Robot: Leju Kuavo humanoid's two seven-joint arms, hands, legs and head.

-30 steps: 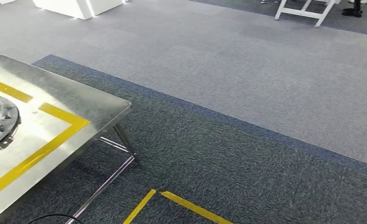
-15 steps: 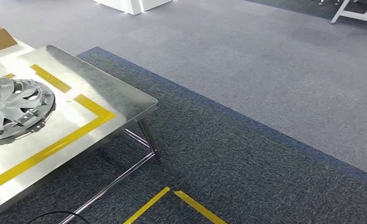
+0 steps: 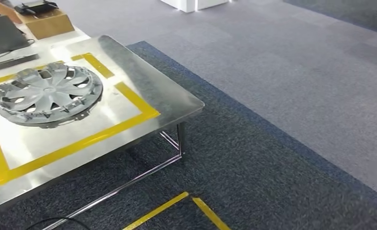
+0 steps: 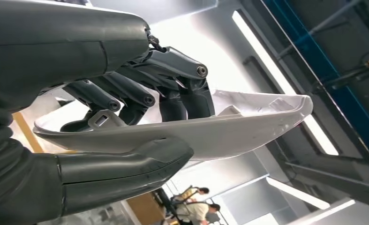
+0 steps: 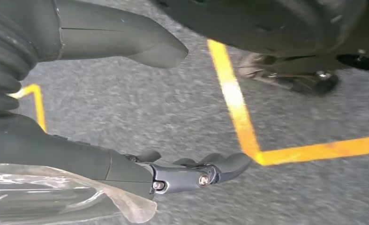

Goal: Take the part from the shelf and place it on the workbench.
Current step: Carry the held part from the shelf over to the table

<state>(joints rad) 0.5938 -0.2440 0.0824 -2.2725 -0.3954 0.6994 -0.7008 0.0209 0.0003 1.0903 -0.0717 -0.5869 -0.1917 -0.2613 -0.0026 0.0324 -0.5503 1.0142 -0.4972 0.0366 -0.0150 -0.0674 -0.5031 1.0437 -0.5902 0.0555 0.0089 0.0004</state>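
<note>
Left hand (image 4: 126, 112) gripped a pale curved part (image 4: 248, 124), thumb under, fingers (image 4: 182, 89) over; right hand (image 5: 140, 117) hung slack, fingers apart, above carpet (image 5: 173, 108).

No legible text, label, brand, number or sign found in any view. The hubcap (image 3: 49, 95) on the counter (image 3: 167, 98) bears no readable marking. The yellow tape (image 3: 129, 122) on the counter and the yellow tape on the floor (image 5: 236, 103) are plain lines without lettering. The pale part (image 4: 248, 126) in the left hand (image 4: 140, 108) shows no print.
</note>
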